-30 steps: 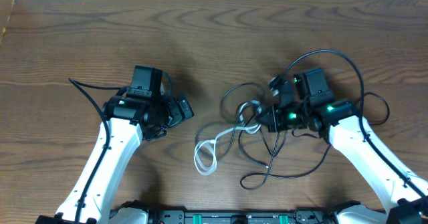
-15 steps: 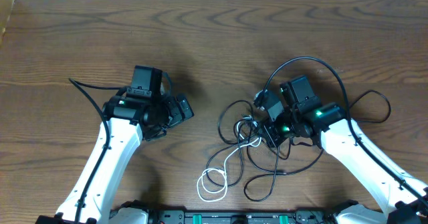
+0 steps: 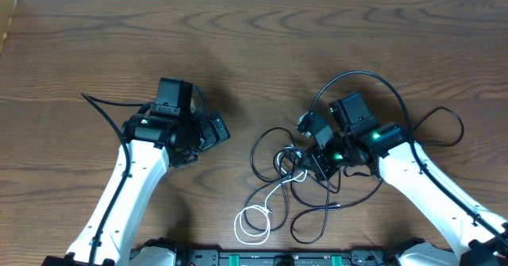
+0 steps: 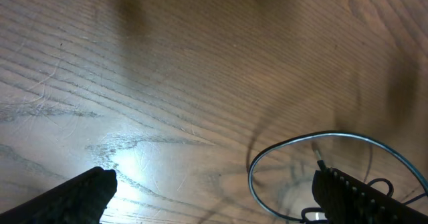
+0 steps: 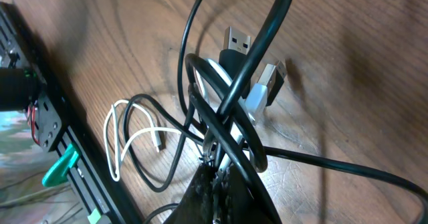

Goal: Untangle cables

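Broadly, the wooden table (image 3: 238, 44) shows dark brown, wavy grain. The left gripper (image 3: 216, 131) sits over bare wood with its jaws wide apart, well away from the tangle. The right gripper (image 3: 316, 159) is pinched together on the black cable (image 5: 271, 27), whose thin glossy loops sprawl right of centre. The white cable (image 5: 259, 97) threads through them and ends in a small coil near the front edge.

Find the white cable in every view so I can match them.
Overhead: white cable lower centre, beside the right gripper.
Left wrist: not surely visible; only a pale speck at the bottom edge.
Right wrist: its loop at left.
Shared landmark: the black cable, seen in all three.
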You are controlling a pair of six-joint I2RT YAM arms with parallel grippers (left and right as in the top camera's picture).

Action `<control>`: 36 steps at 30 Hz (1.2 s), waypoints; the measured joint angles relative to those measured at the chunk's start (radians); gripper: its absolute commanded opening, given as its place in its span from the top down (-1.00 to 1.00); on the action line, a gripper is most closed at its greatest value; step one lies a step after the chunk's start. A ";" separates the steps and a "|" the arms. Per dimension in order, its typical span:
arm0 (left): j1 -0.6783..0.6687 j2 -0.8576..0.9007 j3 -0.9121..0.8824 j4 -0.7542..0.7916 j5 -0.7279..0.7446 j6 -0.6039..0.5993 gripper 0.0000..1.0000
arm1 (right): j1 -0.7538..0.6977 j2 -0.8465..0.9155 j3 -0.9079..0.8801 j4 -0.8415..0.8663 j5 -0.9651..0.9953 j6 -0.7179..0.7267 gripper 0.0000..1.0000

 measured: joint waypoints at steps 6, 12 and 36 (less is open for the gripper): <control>0.000 0.000 0.000 0.033 -0.011 0.000 -0.98 | 0.014 0.000 0.000 0.000 -0.064 -0.037 0.98; 0.000 0.000 0.000 0.104 -0.059 0.001 -0.96 | 0.019 0.000 0.000 0.000 -0.092 -0.037 0.98; -0.106 0.002 0.000 -0.174 0.656 1.139 -0.85 | -0.080 0.029 0.000 0.021 -0.371 -0.022 0.98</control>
